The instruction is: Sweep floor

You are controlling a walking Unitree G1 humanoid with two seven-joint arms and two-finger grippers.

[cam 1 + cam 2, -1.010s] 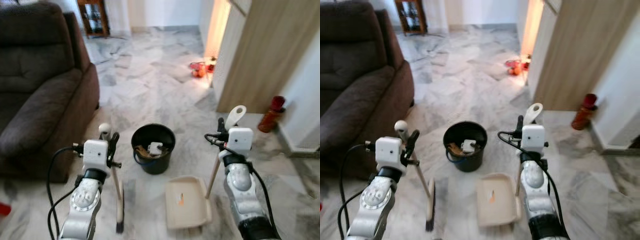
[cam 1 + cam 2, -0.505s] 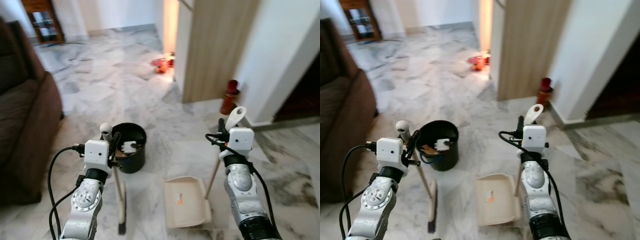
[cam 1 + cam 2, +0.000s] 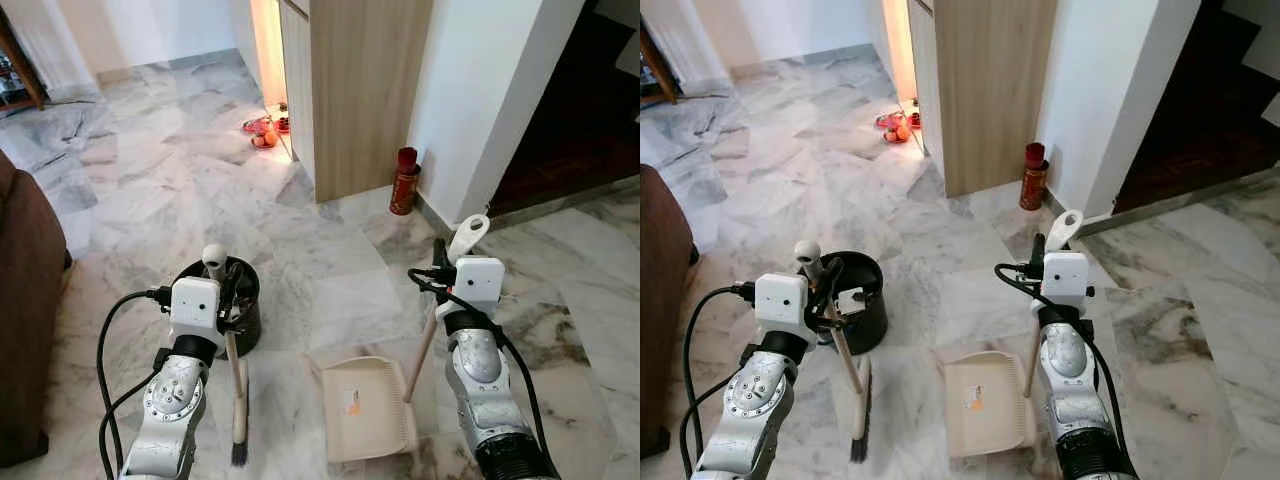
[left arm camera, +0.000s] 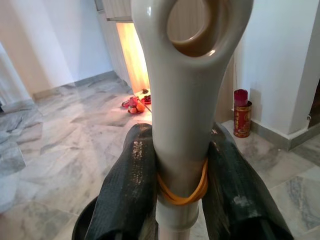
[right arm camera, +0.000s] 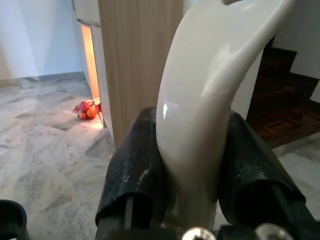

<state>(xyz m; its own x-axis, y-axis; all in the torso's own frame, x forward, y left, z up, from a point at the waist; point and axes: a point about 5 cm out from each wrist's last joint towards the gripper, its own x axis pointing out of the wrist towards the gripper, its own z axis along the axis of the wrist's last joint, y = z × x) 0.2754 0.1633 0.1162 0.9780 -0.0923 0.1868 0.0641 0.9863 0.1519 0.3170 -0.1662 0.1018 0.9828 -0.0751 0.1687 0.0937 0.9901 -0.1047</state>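
Observation:
My left gripper (image 3: 222, 291) is shut on the cream handle of a broom (image 3: 237, 392), whose dark-bristled head rests on the marble floor by my left side. In the left wrist view the fingers (image 4: 127, 197) clamp the broom handle (image 4: 187, 105) just under its hanging loop. My right gripper (image 3: 440, 266) is shut on the upright handle of a cream dustpan (image 3: 365, 408). The pan lies flat on the floor between my arms with a small orange scrap inside. Black fingers (image 5: 132, 180) squeeze the dustpan handle (image 5: 205, 105) in the right wrist view.
A black bucket (image 3: 250, 318) with rubbish stands just behind the left gripper. A brown sofa (image 3: 25, 300) is at the far left. Ahead are a wooden cabinet (image 3: 365, 90), a red canister (image 3: 404, 181), red-orange items (image 3: 264, 131) and a dark stairway (image 3: 580, 110) at right.
The camera has swung to the right: sofa and bucket slid leftward in view, and the white wall and dark stairway came in. Both grippers keep the same hold and pose.

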